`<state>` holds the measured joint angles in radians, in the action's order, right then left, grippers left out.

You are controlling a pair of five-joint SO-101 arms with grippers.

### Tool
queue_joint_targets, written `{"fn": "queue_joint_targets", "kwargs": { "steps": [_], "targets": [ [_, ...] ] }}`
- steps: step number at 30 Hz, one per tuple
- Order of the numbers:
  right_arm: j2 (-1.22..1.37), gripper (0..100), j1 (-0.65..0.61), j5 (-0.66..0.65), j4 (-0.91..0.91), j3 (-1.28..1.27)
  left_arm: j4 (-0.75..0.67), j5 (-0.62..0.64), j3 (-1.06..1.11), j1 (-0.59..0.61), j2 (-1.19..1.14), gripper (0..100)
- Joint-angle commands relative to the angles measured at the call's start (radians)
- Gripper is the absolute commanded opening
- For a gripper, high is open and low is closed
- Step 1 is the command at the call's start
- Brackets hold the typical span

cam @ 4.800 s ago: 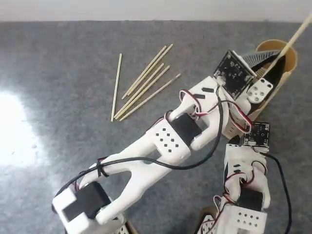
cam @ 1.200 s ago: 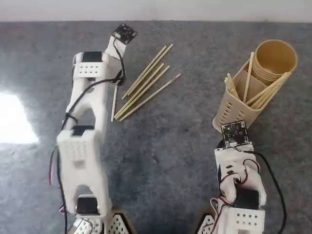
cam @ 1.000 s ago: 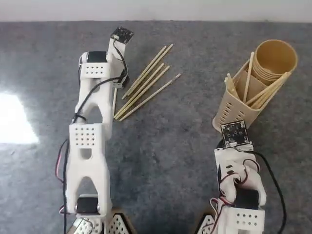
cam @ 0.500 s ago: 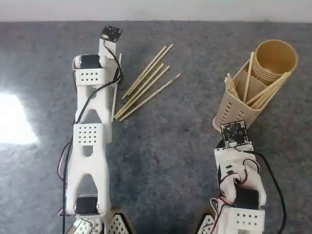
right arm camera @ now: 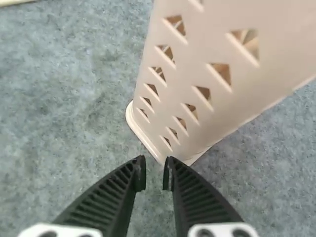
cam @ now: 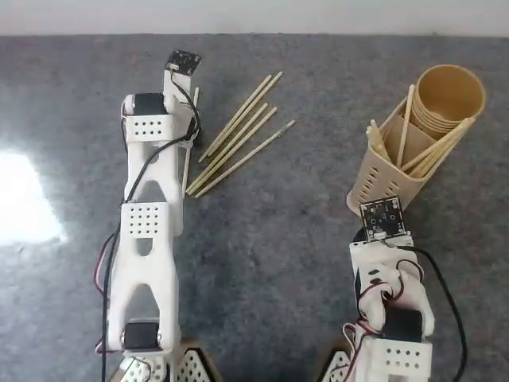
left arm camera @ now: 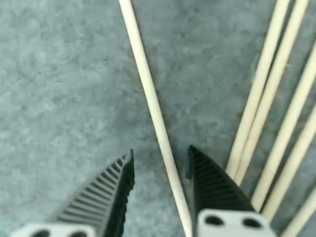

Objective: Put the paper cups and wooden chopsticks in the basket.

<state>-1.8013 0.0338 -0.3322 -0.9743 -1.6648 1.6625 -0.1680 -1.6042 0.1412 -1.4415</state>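
- High view: the left arm has swung away from the basket [cam: 382, 179] and come back over the loose chopsticks [cam: 238, 135] on the bench [cam: 302, 239].
- Left wrist view: the left gripper [left arm camera: 160, 150] has its fingers spread apart. One lone chopstick [left arm camera: 148, 89] lies between them, not squeezed yet.
- The right gripper [right arm camera: 153, 175] has stayed just beside the basket, fingers almost together, holding nothing.
- The paper cups [cam: 449, 95] and some sticks already sit in the basket, so I think this lone stick goes next.
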Motion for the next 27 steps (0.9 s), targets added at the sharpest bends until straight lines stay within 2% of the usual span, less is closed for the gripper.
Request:
{"fn": "queue_joint_targets", "kwargs": {
  "steps": [1, 4, 9, 20, 27],
  "targets": [
    [-0.015, 7.0, -0.01, -0.009, 0.007, -0.015, -0.002, 0.003, -0.03, -0.023, 0.003, 9],
    [-0.015, 6.9, -0.01, -0.009, 0.007, -0.015, -0.002, -0.029, -0.03, -0.034, 0.003, 1],
    [-0.015, 6.9, -0.01, -0.009, 0.007, -0.015, 0.061, -0.143, -0.03, -0.057, 0.003, 1],
    [-0.015, 6.9, -0.01, -0.009, 0.007, -0.015, 0.095, -0.146, -0.036, -0.074, 0.028, 1],
    [-0.015, 6.9, -0.01, -0.009, 0.007, -0.015, 0.098, -0.124, 0.031, -0.106, 0.255, 1]
  ]
}}
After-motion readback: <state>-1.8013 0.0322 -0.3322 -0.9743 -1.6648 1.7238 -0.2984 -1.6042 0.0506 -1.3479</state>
